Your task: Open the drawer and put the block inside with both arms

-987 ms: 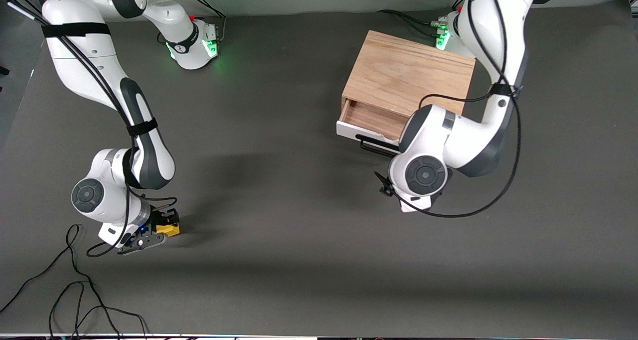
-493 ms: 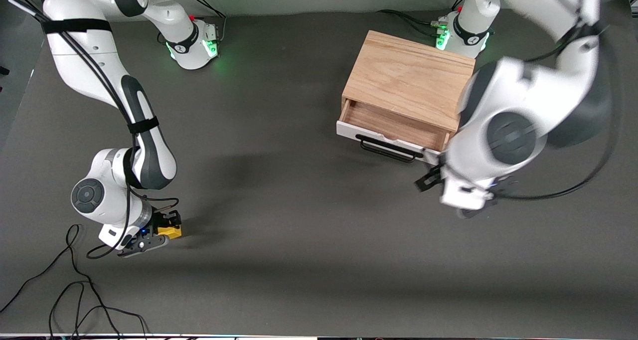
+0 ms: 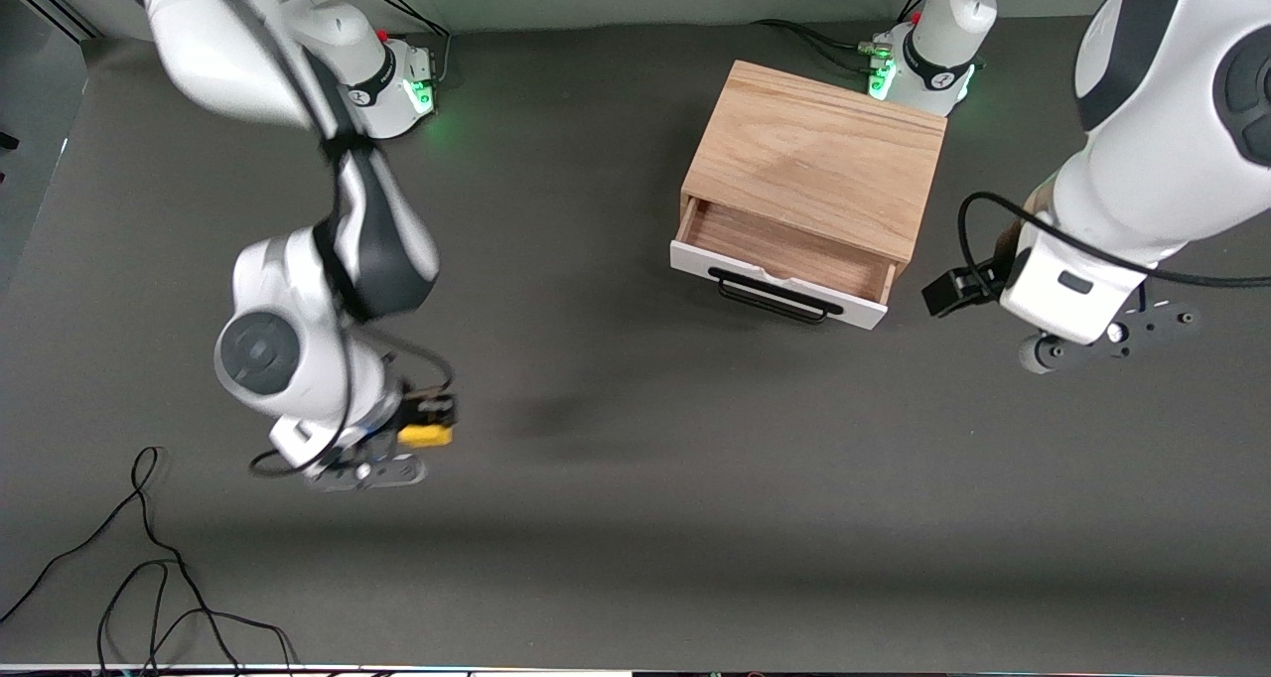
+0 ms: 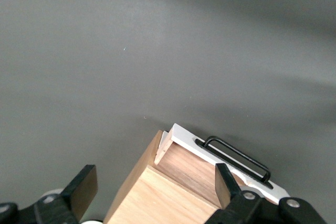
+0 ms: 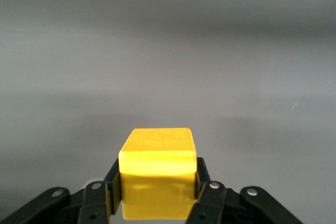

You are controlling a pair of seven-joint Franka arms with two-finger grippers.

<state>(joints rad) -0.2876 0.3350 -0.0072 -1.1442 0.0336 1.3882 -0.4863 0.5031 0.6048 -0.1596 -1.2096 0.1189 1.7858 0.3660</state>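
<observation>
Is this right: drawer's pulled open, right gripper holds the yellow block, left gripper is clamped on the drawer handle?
Not quite. The left gripper is open, off the handle, as its wrist view shows. The rest stands: the drawer is open and the right gripper holds the yellow block.

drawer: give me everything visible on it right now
The drawer is pulled partly out of a light oak box: white front, long black bar handle, wooden inside with nothing in it. It faces the front camera, at the left arm's end of the table. Nothing touches it. The left gripper, open, hangs over the table beside it; the right gripper holds the block over the table toward the right arm's end.
</observation>
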